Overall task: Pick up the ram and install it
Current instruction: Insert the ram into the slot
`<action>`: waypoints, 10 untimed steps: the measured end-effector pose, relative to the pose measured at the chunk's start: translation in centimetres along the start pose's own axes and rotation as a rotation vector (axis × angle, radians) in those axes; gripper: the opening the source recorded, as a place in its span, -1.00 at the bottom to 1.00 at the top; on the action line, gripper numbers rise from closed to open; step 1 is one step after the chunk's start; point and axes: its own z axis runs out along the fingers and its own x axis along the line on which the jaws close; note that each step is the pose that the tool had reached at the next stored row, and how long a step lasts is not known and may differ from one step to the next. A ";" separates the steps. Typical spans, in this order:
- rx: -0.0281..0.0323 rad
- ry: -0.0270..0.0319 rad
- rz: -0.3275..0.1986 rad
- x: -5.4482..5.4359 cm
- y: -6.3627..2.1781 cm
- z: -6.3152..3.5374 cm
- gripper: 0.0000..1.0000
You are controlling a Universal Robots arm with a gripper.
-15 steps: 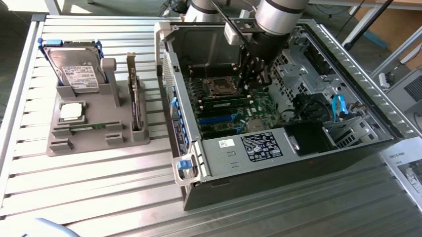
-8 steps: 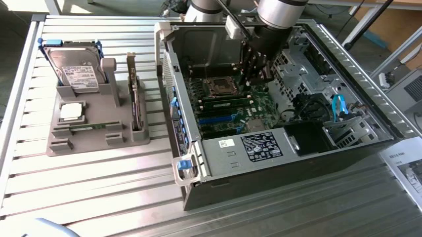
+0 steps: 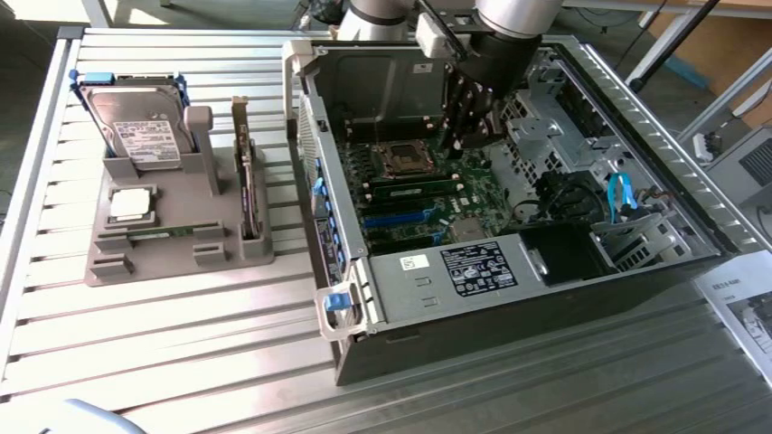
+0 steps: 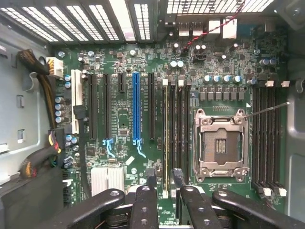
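Ram (image 3: 414, 189) (image 4: 165, 138): long, narrow green circuit-board stick. It stands on edge in a black memory slot of the green motherboard (image 4: 124, 71), inside the open grey metal computer case (image 3: 627, 117), which lies on its side on the slatted aluminium table (image 3: 181, 344).

End effector (image 4: 164, 177) (image 3: 471, 131): black, with fingers (image 4: 151, 180) spread apart and holding nothing. It hangs inside the case over the ram, one finger to each side of the stick's line. Whether the tips touch the stick cannot be told.

Around the ram on the board:
- Empty black memory slots (image 4: 181, 133), just beside the ram, between it and the socket.
- Empty square metal-framed processor socket (image 4: 221, 143) (image 3: 402, 160), with a thin metal lever (image 4: 267, 109) slanting off it.
- Four further black memory slots (image 4: 267, 138) on the socket's far side.
- Long blue expansion slot (image 4: 136, 107) among black ones, on the ram's other side.
- Bundle of black and yellow cables (image 4: 45, 90) at the board's edge, well apart from the ram.
- Bright blue flat cable (image 3: 621, 194) in the drive bay area.

At the exterior view's left, apart from the case:
- Grey plastic parts holder (image 3: 157, 258) on the table.
- In the holder, a silver hard drive in a blue frame (image 3: 136, 122), upright.
- Small square silver processor chip (image 3: 130, 203), lying flat.
- Upright expansion card with a metal bracket (image 3: 248, 181).
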 end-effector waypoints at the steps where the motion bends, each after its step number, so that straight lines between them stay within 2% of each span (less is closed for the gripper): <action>1: 0.0000 0.0011 0.000 0.0 0.01 -0.22 -0.47; 10: 0.0001 0.0076 0.000 0.0 0.06 -2.02 -0.47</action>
